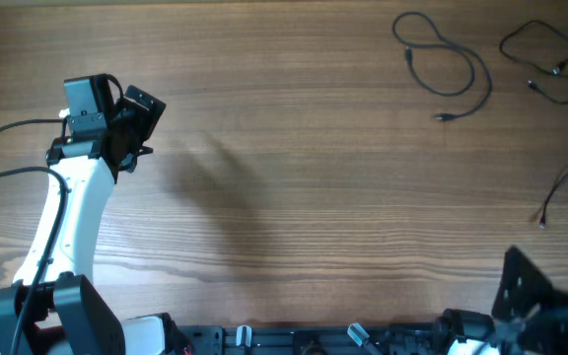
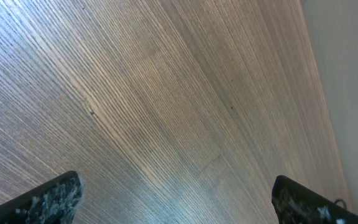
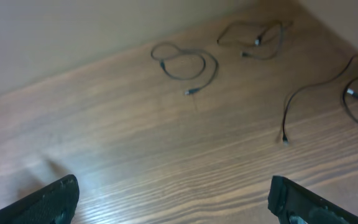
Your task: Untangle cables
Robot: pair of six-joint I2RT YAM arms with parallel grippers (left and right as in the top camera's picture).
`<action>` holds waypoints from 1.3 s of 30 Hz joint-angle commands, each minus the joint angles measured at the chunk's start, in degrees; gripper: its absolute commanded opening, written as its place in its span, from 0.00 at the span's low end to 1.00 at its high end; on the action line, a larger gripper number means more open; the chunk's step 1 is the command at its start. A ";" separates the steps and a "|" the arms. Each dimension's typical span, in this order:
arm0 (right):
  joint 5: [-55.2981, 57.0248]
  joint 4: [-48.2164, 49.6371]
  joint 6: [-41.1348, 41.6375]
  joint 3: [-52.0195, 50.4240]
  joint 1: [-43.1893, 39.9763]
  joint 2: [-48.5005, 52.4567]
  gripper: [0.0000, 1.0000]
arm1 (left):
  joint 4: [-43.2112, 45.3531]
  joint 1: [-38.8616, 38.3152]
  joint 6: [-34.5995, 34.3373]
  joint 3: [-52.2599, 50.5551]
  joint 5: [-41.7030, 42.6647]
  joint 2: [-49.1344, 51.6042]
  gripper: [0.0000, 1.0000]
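Left gripper hangs spread wide and empty over bare wood on the left of the table. The right gripper, fingers parted just as wide and holding nothing, sits at the near right edge. The cables lie apart at the far right: a looped cord, a second cord in the corner, and a third cord nearer, by the right edge.

The worktop is finished in brown wood grain, streaked with darker lines. The cables are black with silvery plug tips. The left arm is cased in white, with black joints. On the left tool, the fingers are black, flecked grey-white.
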 commanded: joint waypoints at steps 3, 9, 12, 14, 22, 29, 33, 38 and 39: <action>0.66 1.51 -4.96 -0.13 0.02 -7.10 1.00 | 0.00 0.33 0.94 -0.13 -0.57 -0.46 1.00; -1.31 9.40 -5.05 -7.69 -0.11 -11.91 1.00 | 0.00 0.33 0.94 -0.13 -0.57 -0.46 1.00; -4.52 22.80 -5.05 -19.10 0.61 -16.92 1.00 | 0.00 0.33 0.94 -0.13 -0.57 -0.46 1.00; -4.94 31.28 -4.98 -26.80 0.74 -19.96 1.00 | 0.00 0.33 0.94 -0.13 -0.57 -0.46 1.00; -15.50 61.44 -4.98 -57.53 1.75 -27.96 1.00 | 0.00 0.33 0.94 -0.13 -0.57 -0.46 1.00; -16.46 80.17 -4.87 -74.77 4.81 -33.68 1.00 | 0.00 0.33 0.94 -0.13 -0.57 -0.46 1.00; -16.02 87.95 -4.98 -81.29 6.40 -33.92 1.00 | 0.00 0.33 0.94 -0.13 -0.57 -0.46 1.00; -13.99 94.60 -4.98 -88.48 6.51 -33.92 1.00 | 0.00 0.33 0.94 -0.13 -0.57 -0.46 1.00; -13.27 94.88 -4.98 -89.15 6.51 -33.92 1.00 | 0.00 0.33 0.94 -0.13 -0.57 -0.46 1.00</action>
